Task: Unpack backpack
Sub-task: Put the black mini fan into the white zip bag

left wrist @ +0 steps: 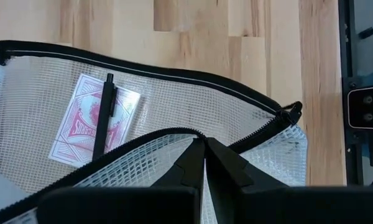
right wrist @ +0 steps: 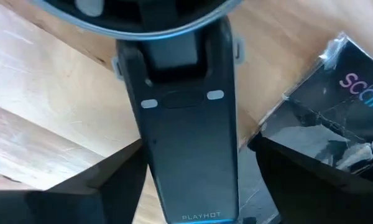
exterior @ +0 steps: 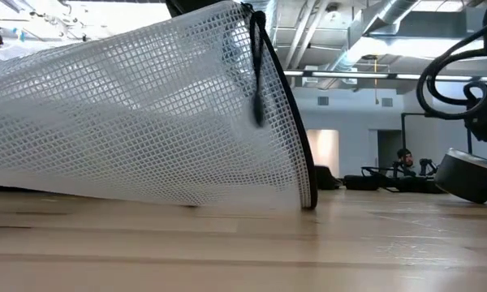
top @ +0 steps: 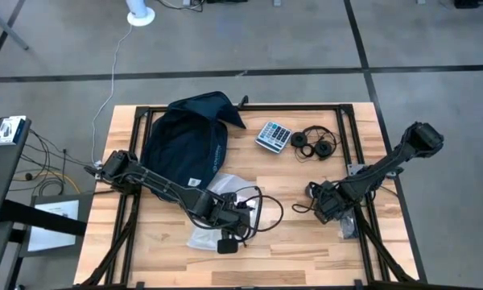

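The dark navy backpack [top: 189, 138] lies flat at the table's far left. Nearer the middle, my left gripper [top: 229, 217] [left wrist: 205, 146] is shut on a clear mesh pouch [left wrist: 174, 99] [exterior: 146, 113] with its zipper open. A red card deck [left wrist: 90, 121] and a black pen [left wrist: 104, 115] lie inside it. At the right, my right gripper [top: 328, 203] [right wrist: 193, 177] points down, open. Its fingers stand on either side of a black handheld device [right wrist: 189, 124]. Whether they touch it, I cannot tell. My left gripper pinches one zippered edge of the pouch's open mouth [left wrist: 174, 132] between its two shut fingers, slanting down from above. That edge is raised, and the other zippered edge [left wrist: 143, 70] lies lower. The pouch's underside [exterior: 187, 201] rests on the table.
A calculator [top: 272, 135] and black headphones [top: 315, 143] lie at the far middle. A black cable [top: 262, 205] on my left arm loops beside the pouch. A black crinkled packet [right wrist: 323, 124] lies next to the device. Bare wood shows along the near edge.
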### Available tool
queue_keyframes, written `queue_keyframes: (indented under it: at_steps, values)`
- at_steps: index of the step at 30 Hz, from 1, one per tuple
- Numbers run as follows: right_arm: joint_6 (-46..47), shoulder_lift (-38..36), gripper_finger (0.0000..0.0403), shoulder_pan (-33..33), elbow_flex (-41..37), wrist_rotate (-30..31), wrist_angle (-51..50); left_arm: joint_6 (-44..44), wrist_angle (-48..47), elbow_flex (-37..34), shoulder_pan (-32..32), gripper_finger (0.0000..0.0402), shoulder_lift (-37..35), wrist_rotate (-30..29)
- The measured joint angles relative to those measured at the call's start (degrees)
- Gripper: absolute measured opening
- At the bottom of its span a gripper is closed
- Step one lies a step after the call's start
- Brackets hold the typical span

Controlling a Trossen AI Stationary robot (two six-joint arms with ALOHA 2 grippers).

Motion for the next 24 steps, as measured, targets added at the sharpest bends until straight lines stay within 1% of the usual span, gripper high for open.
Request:
queue_keyframes:
  at_steps: [2,6,9,12,16,19,21,24]
  values:
    - [-0.08,0.01,0.0251,0.0,-0.04,0.0,0.79,-0.26,0.01,0.0,0.0,0.0,0.01,0.01]
    - [-0.13,0.0,0.018,0.0,-0.04,-0.07,1.91,-0.3,0.01,0.0,0.02,0.0,0.01,0.01]
    - [-0.35,0.08,0.0179,0.04,0.47,-0.14,3.53,0.69,0.01,0.0,0.02,0.0,0.01,0.01]
    - [-0.95,0.15,0.0179,0.04,2.88,0.37,3.84,1.92,0.01,-0.01,0.02,0.0,0.01,0.01]
    - [-2.62,0.13,0.0179,-0.11,7.58,3.74,3.94,2.14,-0.06,-0.22,0.02,0.0,0.04,0.01]
    - [-4.1,0.13,0.0179,-0.45,10.69,7.61,4.97,2.19,0.04,-0.22,0.02,0.0,0.04,0.01]
    - [-4.97,0.13,0.0184,-0.82,11.57,9.39,7.11,2.25,0.02,-0.22,0.02,0.0,0.04,0.07]
    - [-7.36,0.37,0.0186,-1.47,11.64,9.75,14.54,4.19,0.04,-0.22,0.02,0.0,0.04,0.6]
